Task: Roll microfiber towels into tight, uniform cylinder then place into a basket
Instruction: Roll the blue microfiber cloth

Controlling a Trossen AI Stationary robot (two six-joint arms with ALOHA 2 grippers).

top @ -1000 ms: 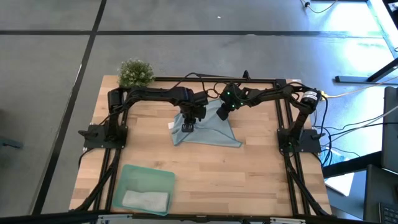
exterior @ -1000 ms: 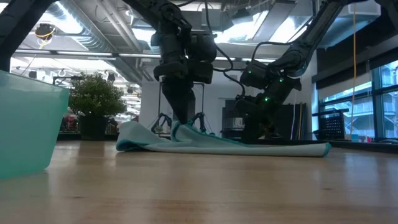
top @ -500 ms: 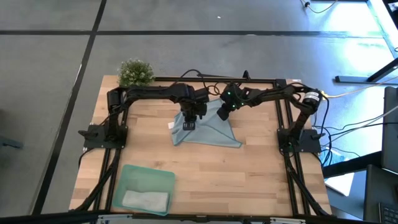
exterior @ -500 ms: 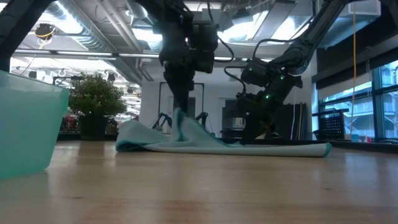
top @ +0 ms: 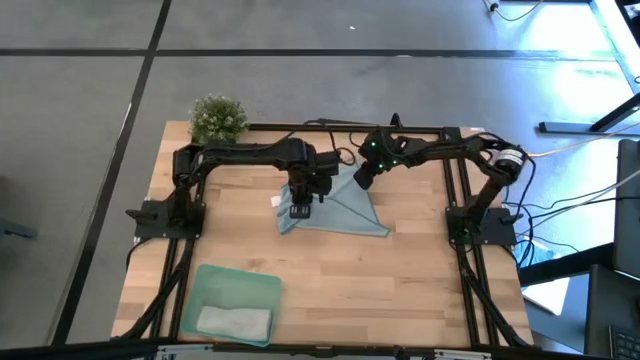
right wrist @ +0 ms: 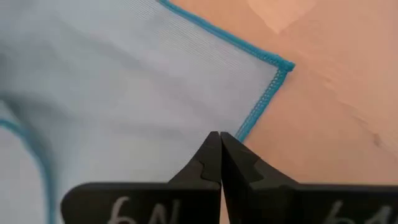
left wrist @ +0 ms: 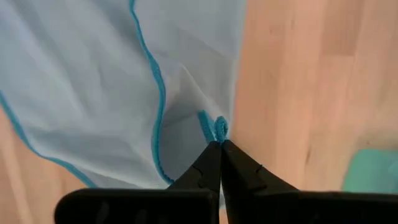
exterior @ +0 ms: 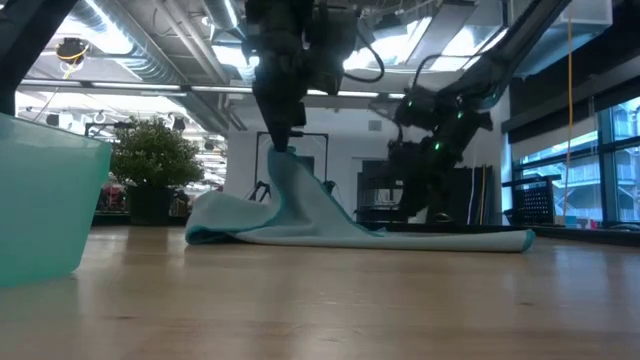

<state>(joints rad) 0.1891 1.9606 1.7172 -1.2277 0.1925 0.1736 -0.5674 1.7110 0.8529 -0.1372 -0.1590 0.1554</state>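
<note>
While left gripper (left wrist: pixel 220 144) pinches blue towel (left wrist: pixel 93 81) hem, basket (top: pixel 232 290) on table

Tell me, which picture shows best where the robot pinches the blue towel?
The left wrist view: the left tool is shut on the blue towel at its stitched edge. The low view shows the towel lifted into a peak. The high view hides the pinch under the arm. The right wrist view shows only a flat corner.
</note>
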